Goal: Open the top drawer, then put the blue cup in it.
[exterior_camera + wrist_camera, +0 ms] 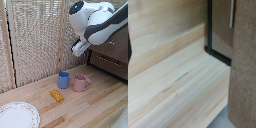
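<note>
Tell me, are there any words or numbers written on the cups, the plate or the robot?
No text can be read anywhere.
Blue cup: plain.
Pink mug: plain.
Plate: only a patterned rim, too blurred to show any letters.
Robot arm: no label visible.

Blue cup (pixel 63 79): upright on worktop (pixel 90 107), well apart from cabinet. Top drawer (pixel 116 46): dark brown; pulled open.
</note>
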Available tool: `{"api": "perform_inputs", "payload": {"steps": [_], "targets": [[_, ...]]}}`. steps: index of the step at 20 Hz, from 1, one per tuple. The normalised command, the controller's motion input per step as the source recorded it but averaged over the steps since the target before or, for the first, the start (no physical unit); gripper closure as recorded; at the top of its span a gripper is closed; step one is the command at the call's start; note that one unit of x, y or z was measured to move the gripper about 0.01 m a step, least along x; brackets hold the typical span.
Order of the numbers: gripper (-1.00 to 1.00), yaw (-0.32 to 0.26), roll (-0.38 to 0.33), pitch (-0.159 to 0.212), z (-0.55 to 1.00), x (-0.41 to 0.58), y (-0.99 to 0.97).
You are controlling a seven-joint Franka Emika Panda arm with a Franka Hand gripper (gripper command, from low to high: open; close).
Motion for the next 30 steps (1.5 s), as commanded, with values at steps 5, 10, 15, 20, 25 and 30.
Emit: {"api": "perform_inputs", "payload": {"steps": [5, 10, 15, 20, 25, 30], "targets": [[-1.00, -0.199, 0.284, 0.017, -0.01, 0.291, 0.20], [-1.00, -0.164, 0.292, 0.072, -0.15, 0.405, 0.28], [-1.00, -0.130, 0.246, 0.126, -0.17, 0.530, 0.34], [-1.00, -0.112, 0.227, 0.099, -0.09, 0.610, 0.28], [-1.00, -0.070, 0.203, 0.054, -0.01, 0.706, 0.12], [-1.00, -0.029, 0.102, 0.069, -0.01, 0.568, 0.00]]}}
